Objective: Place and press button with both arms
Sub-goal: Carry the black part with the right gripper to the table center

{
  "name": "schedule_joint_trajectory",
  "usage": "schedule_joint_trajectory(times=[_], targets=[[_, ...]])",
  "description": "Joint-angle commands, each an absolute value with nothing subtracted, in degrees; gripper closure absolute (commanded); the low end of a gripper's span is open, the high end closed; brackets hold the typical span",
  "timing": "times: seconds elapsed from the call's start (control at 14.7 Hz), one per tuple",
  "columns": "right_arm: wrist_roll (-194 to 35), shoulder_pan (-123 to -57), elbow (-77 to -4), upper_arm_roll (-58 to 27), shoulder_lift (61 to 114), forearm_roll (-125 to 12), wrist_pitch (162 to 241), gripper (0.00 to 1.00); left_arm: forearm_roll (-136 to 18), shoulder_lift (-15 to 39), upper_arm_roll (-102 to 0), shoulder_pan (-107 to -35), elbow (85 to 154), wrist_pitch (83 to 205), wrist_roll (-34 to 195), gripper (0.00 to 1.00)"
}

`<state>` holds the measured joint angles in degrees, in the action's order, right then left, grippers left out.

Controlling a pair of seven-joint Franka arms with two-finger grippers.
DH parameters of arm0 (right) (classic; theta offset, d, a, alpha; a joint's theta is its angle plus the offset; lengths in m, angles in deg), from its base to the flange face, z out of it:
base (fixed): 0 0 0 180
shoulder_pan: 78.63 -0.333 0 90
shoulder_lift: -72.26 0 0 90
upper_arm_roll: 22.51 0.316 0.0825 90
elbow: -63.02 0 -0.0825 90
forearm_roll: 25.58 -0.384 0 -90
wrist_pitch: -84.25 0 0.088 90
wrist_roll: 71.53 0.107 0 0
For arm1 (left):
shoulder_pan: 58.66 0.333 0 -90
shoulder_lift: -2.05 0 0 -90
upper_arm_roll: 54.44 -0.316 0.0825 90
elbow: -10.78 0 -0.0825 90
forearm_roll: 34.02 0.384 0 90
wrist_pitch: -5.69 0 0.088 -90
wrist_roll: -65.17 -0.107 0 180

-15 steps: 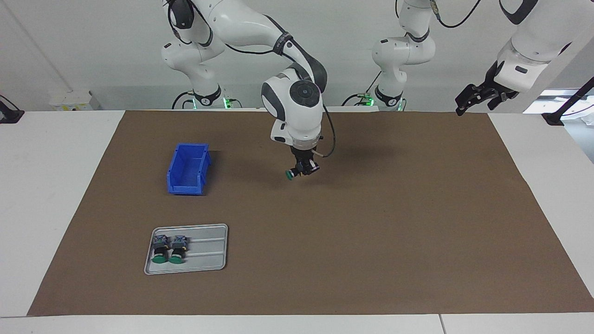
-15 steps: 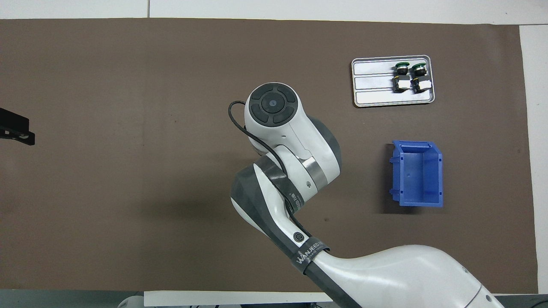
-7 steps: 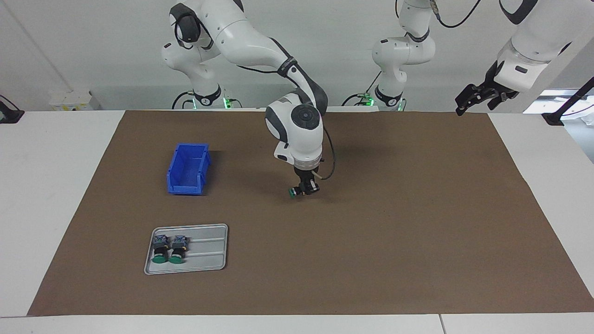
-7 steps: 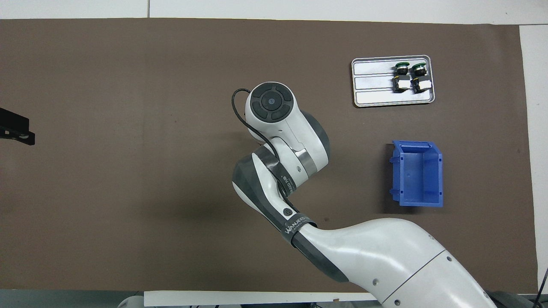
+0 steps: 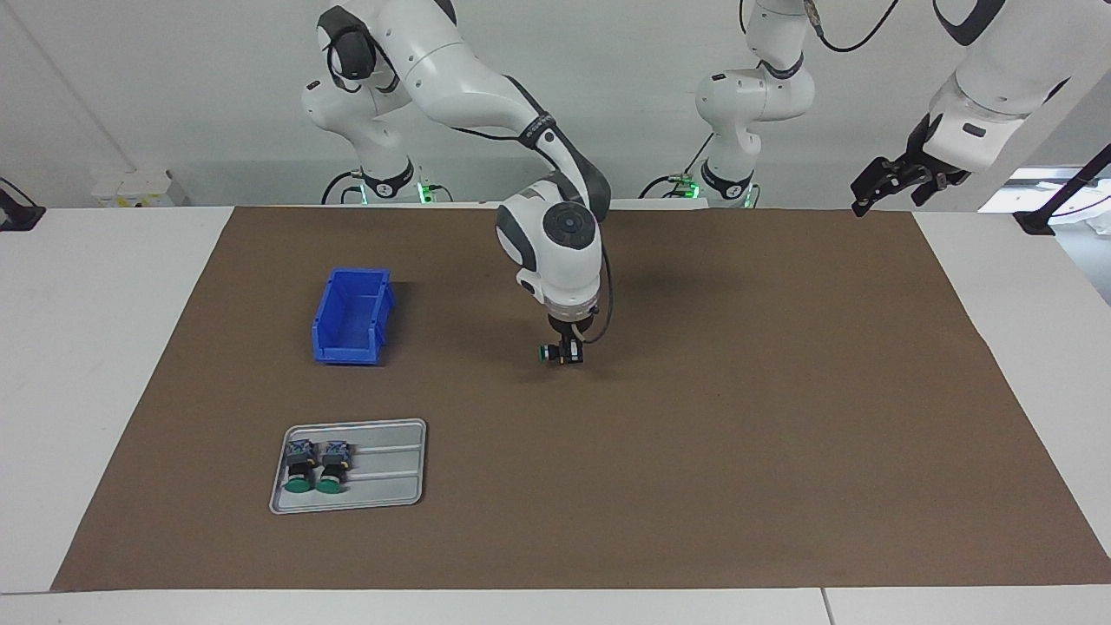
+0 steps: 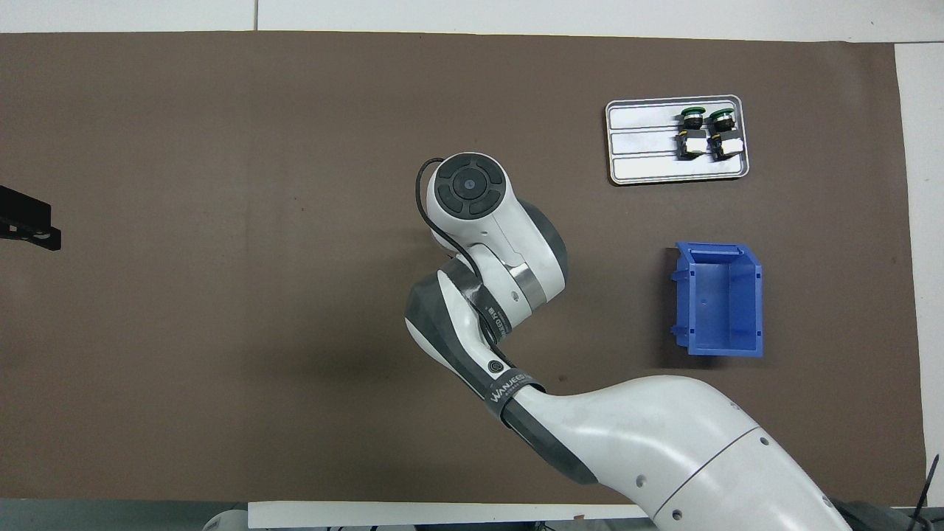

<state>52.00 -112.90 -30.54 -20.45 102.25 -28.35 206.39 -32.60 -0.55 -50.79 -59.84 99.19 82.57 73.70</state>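
**Button carried down to the mat, release not yet made**

Change over the last second: the right arm [image 5: 486,87] has lowered. A second ago its gripper hung well above the mat with the button tilted, green cap angled downward. Half a second ago it was lower. Now the right gripper [image 5: 568,350] sits low over the middle of the brown mat [image 5: 781,417], fingers closed narrow on the button [image 5: 554,352]. The button lies sideways in the grip, green cap pointing toward the right arm's end of the table. It looks at or just off the mat surface; contact cannot be confirmed. From overhead, the wrist [image 6: 470,186] covers both gripper and button.

Unchanged: the left gripper [image 5: 894,180] waits, raised over the mat edge at the left arm's end, about midway along it, jaws spread wide and empty. Only its black tip [image 6: 26,225] shows overhead.

Also unchanged: two spare buttons [image 5: 317,464] lie side by side in the grey tray [image 5: 391,473], farther from the robots than the blue bin [image 5: 351,317], which looks empty. Both sit toward the right arm's end.

Reading: placing step nearly complete. Next is likely release, then pressing. As held, the cap faces sideways, so a press from above would miss it; one arm may need to brace the body.
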Motion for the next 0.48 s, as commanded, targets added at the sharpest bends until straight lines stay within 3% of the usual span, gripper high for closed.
schedule_joint_trajectory(times=[0.0,0.14,0.27,0.34,0.41], targets=[[54.8,-112.6,-35.1,-20.2,100.6,-28.7,209.6,0.79,-31.9,-2.2,-50.9,-60.2,101.0,83.4,73.7,0.00],[55.7,-112.6,-36.6,-20.2,100.0,-28.7,210.3,0.69,-31.9,-2.3,-50.9,-60.0,101.1,83.3,73.8,0.00],[55.0,-112.6,-35.8,-20.2,100.0,-28.5,209.3,0.12,-31.9,-2.3,-50.9,-60.0,101.1,83.3,74.0,0.00],[54.8,-112.1,-34.3,-20.3,100.1,-27.9,208.0,0.00,-31.9,-2.3,-50.9,-60.0,101.1,83.3,74.1,0.00],[54.3,-111.6,-31.5,-20.3,100.4,-27.9,205.7,0.00,-31.9,-2.3,-50.9,-60.2,101.1,83.3,74.2,0.00]])
